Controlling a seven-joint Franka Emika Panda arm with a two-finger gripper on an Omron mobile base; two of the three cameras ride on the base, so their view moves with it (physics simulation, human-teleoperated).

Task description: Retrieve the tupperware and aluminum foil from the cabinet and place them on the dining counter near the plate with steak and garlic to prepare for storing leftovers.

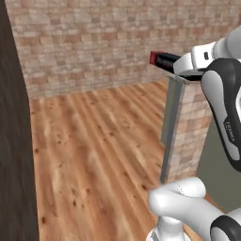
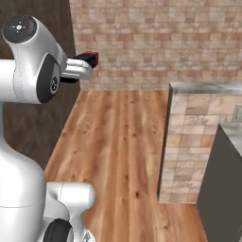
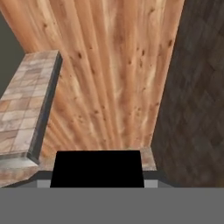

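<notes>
Foil box, long, narrow and black with a red end (image 1: 162, 60), sits clamped in my two-finger gripper (image 3: 97, 168), carried high above the warm plank wood floor (image 1: 99, 146). Its long axis runs straight out from my hand, red end leading, level with the top of the tan brick-faced partition wall (image 2: 189, 142). From the hand camera the box shows as a black slab at the near edge, and the partition lies off to one side. Marbled counter in sight at the right edge, but no plate, so I judge the base must drive on first.
</notes>
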